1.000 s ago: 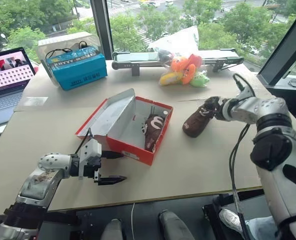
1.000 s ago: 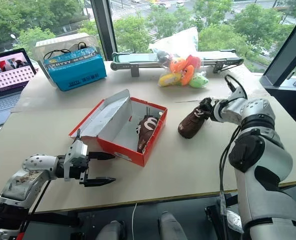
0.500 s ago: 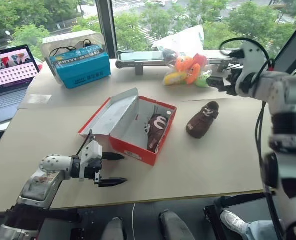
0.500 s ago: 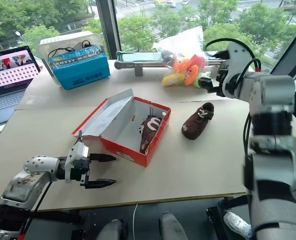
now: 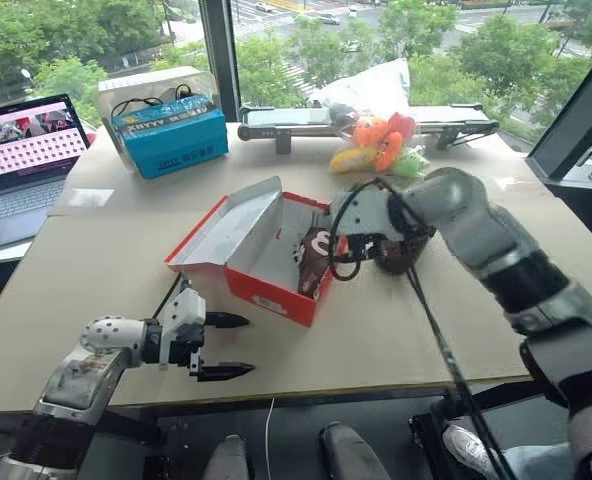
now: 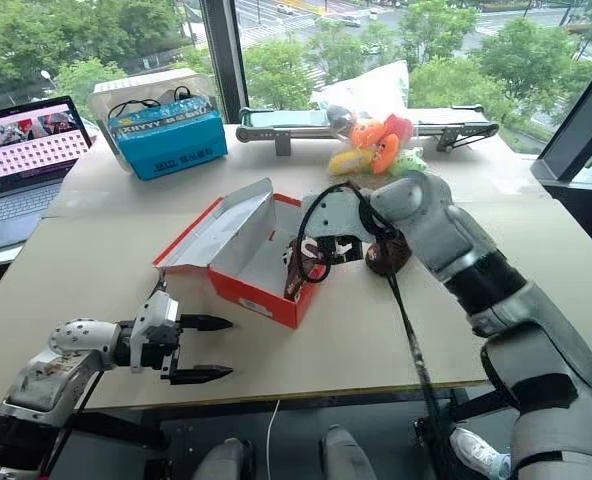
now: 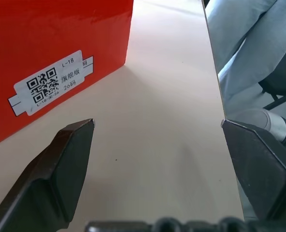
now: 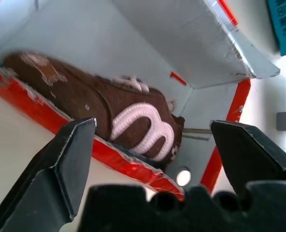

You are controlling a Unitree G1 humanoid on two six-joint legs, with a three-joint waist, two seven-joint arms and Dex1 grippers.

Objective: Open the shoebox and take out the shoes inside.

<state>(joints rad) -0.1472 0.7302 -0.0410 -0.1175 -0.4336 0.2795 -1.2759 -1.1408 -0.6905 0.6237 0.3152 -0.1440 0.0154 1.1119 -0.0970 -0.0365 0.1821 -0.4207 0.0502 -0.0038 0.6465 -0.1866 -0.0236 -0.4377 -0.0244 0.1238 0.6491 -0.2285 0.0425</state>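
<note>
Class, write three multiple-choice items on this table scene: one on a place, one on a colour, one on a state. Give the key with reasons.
1. Where does the second shoe lie?
A. inside the shoebox
B. on the laptop
C. in the blue box
2. What colour is the shoebox outside?
A. green
B. red
C. yellow
3. How is the left claw?
A. shut on a shoe
B. open, holding nothing
C. shut on the lid

Key: 1 A, it rests against the box's white inside; 2 B, its walls show red; 3 B, its fingers stand apart over bare table.
</note>
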